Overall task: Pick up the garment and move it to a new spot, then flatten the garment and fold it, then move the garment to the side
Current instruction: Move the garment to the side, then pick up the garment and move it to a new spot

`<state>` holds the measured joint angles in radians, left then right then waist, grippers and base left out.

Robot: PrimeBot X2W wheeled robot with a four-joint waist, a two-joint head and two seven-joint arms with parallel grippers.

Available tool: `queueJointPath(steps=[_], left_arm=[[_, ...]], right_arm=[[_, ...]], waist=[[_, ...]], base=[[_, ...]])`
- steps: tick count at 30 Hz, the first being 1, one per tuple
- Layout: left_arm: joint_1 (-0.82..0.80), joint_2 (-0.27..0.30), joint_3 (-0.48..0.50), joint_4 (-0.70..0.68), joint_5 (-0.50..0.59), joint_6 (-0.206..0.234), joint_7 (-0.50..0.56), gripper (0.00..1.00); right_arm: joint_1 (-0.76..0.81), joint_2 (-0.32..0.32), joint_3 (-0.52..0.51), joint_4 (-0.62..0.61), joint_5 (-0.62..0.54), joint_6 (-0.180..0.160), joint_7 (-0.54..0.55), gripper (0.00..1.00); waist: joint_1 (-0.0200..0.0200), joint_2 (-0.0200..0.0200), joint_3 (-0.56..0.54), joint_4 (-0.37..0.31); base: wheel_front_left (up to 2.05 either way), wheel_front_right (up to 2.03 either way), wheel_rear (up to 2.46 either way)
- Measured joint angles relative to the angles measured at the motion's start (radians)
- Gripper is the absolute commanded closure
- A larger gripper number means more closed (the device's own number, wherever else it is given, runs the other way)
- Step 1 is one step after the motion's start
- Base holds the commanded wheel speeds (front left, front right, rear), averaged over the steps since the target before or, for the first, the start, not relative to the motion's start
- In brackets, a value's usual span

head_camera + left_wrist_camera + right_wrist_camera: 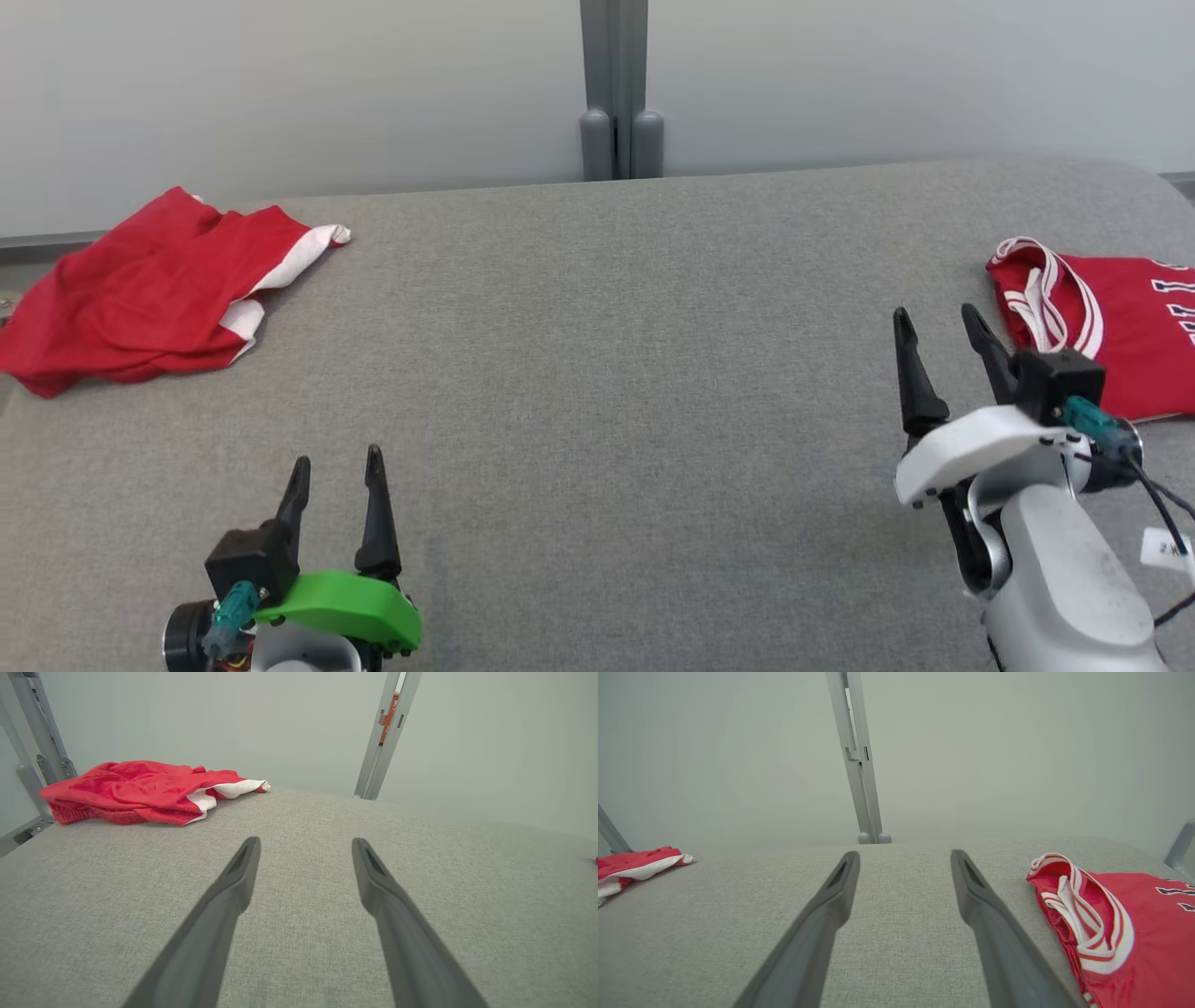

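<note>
- Grey woven cloth covers the table (pixel 597 373), which runs from the near edge to a pale wall at the far side.
- On the far left corner of the table lies a red garment (pixel 140 289), crumpled in a loose heap with a white band showing along its right edge. The left wrist view shows it (pixel 135 791) bunched in folds, far and left of that arm's fingers. The right wrist view catches its end (pixel 630 863) at the left edge.
- At the right edge of the table lies a red jersey (pixel 1130 327), spread fairly flat, its white-striped neck or armhole trim turned toward the middle of the table. Dark lettering on it (pixel 1134 924) is cut off by the frame, so it cannot be read.
- The two garments are well apart, with bare cloth between them.
- The left gripper (pixel 337 457) sits at the near left, fingers spread wide and holding nothing. It (pixel 306 842) points across the bare table, well apart from the red garment.
- The right gripper (pixel 935 314) is at the right, fingers likewise spread wide and holding nothing. It (pixel 904 854) is just beside the jersey's left edge, apparently not touching it.
- Behind the table stands the pale wall (pixel 280 93), with a grey upright post (pixel 613 84) at its middle.
</note>
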<state>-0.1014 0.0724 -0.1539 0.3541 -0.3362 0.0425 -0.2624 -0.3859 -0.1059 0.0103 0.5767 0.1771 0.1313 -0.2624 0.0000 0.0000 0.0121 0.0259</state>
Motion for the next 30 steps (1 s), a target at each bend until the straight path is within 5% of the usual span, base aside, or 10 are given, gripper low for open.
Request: queueJointPath(steps=[12, 30], left_arm=[[0.049, -0.017, -0.011, -0.031, 0.021, -0.008, 0.000, 0.00], [0.039, -0.021, -0.024, -0.026, 0.022, -0.022, 0.000, 0.00]], right_arm=[[0.314, 0.055, -0.071, -0.329, -0.043, 0.000, 0.007, 0.00], [0.395, 0.057, -0.012, -0.403, 0.012, 0.000, 0.038, 0.00]], waist=[[0.0000, 0.0000, -0.018, 0.059], [0.0000, 0.0000, -0.013, 0.053]], base=[[0.00, 0.00, 0.00], [0.00, 0.00, 0.00]])
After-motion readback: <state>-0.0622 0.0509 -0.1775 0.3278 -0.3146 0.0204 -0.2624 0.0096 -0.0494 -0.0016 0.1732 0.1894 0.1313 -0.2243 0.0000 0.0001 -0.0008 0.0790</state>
